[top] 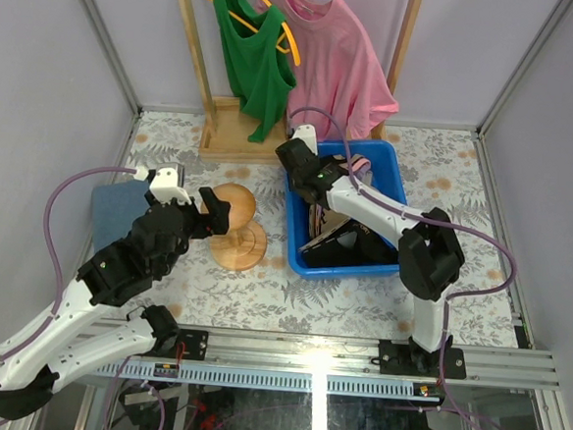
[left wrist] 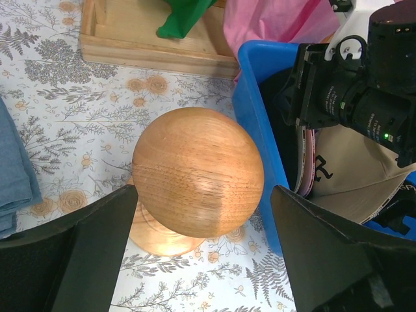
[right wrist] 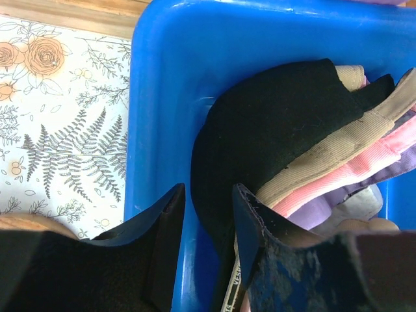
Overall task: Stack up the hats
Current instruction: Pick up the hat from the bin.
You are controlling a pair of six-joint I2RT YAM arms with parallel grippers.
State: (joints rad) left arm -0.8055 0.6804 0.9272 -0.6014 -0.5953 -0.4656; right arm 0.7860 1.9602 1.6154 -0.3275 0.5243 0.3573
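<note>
Several hats lie nested in a blue bin point(top: 392, 163): a black cap point(right wrist: 279, 123) on top, then a tan point(right wrist: 338, 151), a pink point(right wrist: 380, 158) and a lavender one point(right wrist: 338, 205). My right gripper point(right wrist: 209, 208) reaches down inside the bin's left wall point(right wrist: 162, 97). Its fingers stand partly open, the black brim's edge lies between them, and a strip of blue shows beside it. My left gripper point(left wrist: 203, 195) is open and hangs over the round wooden knob stand point(left wrist: 198, 172), a finger on each side, holding nothing. From above, the left gripper point(top: 212, 216) is at the stand point(top: 236, 233), the right gripper point(top: 318, 190) in the bin.
A folded blue-grey fabric piece point(top: 118, 208) lies left of the stand. At the back a wooden rack base point(top: 235, 138) carries a green tank top point(top: 250, 55) and a pink T-shirt point(top: 337, 61). The bin wall point(left wrist: 255, 110) runs close to the knob's right.
</note>
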